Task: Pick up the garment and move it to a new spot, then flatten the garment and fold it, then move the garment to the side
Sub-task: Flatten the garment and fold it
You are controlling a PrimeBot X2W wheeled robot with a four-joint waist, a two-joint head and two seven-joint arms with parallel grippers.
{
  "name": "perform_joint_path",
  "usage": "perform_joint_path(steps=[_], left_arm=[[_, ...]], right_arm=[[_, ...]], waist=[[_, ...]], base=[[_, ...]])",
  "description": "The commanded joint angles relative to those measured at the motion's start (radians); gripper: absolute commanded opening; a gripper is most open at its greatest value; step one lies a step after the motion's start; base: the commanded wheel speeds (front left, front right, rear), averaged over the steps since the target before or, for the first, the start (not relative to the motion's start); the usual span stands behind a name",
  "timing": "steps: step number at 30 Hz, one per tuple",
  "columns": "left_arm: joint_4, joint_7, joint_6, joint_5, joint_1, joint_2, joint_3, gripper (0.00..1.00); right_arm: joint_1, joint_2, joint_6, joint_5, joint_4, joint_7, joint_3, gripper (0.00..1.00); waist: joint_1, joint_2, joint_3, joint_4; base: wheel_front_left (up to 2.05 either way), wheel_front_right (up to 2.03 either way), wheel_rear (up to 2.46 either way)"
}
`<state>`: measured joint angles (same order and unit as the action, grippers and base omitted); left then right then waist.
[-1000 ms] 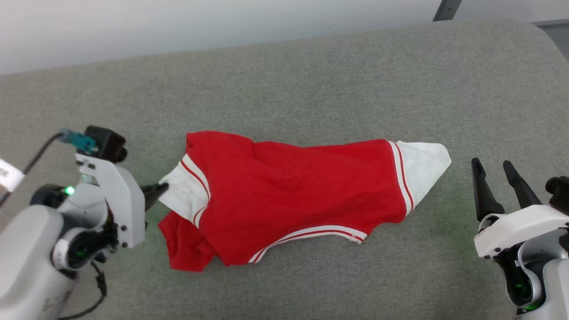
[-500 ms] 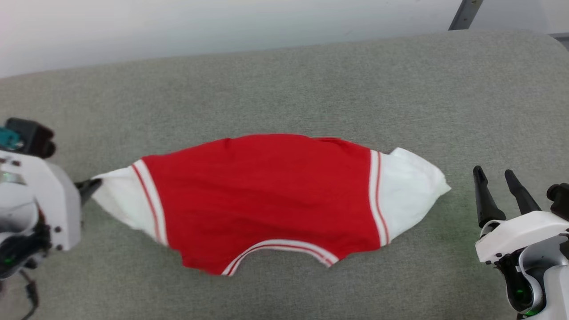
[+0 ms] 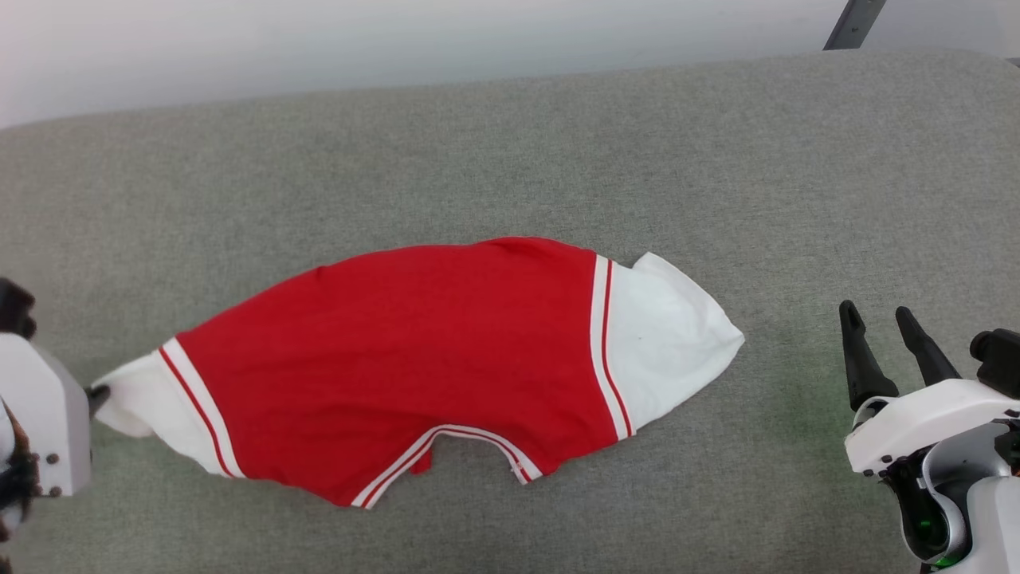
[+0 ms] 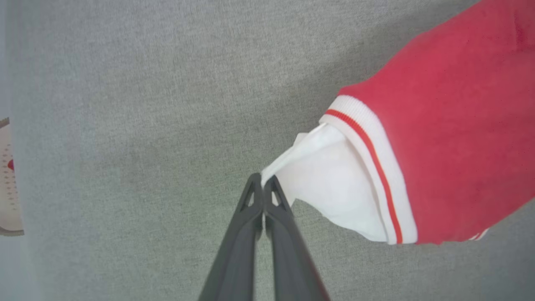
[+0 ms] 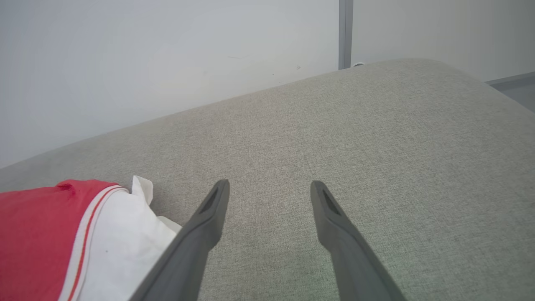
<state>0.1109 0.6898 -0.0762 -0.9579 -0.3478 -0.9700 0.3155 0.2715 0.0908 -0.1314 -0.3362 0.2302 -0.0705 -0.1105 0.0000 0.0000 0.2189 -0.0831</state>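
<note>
Slippage is looming as the main risk. The left claw [image 4: 263, 183] is pinching, fully closed, only the very tip of one white sleeve [image 4: 330, 184]. The garment [image 3: 414, 359] is lying stretched across the middle of the grey padded surface [image 3: 510, 143], mostly spread out. A harder tug could be pulling that thin bite free. The right claw [image 3: 876, 311] is hovering wide open and holding nothing, near the far sleeve [image 3: 669, 335] but apart from it, so that unanchored end may be dragging and bunching.
</note>
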Motion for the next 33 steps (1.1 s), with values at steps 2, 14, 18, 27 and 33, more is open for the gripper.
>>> perform_joint_path(steps=[2, 14, 18, 27, 33], left_arm=[[0.02, -0.013, 0.005, -0.003, 0.011, 0.009, 0.002, 0.0], [0.213, -0.146, 0.086, 0.031, -0.045, 0.1, 0.03, 0.0], [0.266, -0.169, 0.107, 0.042, -0.074, 0.125, 0.044, 0.85], [0.308, -0.192, 0.137, 0.043, -0.112, 0.147, 0.056, 1.0], [0.295, -0.18, 0.127, 0.042, -0.098, 0.13, 0.054, 1.0]], right_arm=[[-0.009, 0.0, 0.001, 0.0, 0.002, 0.002, 0.005, 1.0], [-0.02, 0.005, 0.001, -0.002, 0.004, -0.004, 0.016, 1.0], [-0.019, 0.005, 0.001, 0.0, 0.002, -0.007, 0.02, 1.0], [-0.042, 0.008, 0.001, 0.0, -0.004, -0.016, 0.021, 1.0], [-0.051, 0.008, 0.001, 0.002, -0.013, -0.022, 0.016, 1.0]], waist=[[0.0, 0.0, 0.001, -0.001], [0.0, 0.0, -0.004, -0.007], [0.0, 0.0, -0.01, -0.01], [0.0, 0.0, -0.039, -0.009], [0.0, 0.0, -0.052, 0.0]], base=[[0.0, 0.0, 0.0], [0.0, 0.0, 0.0], [0.0, 0.0, 0.0], [0.0, 0.0, 0.0], [0.0, 0.0, 0.0]])
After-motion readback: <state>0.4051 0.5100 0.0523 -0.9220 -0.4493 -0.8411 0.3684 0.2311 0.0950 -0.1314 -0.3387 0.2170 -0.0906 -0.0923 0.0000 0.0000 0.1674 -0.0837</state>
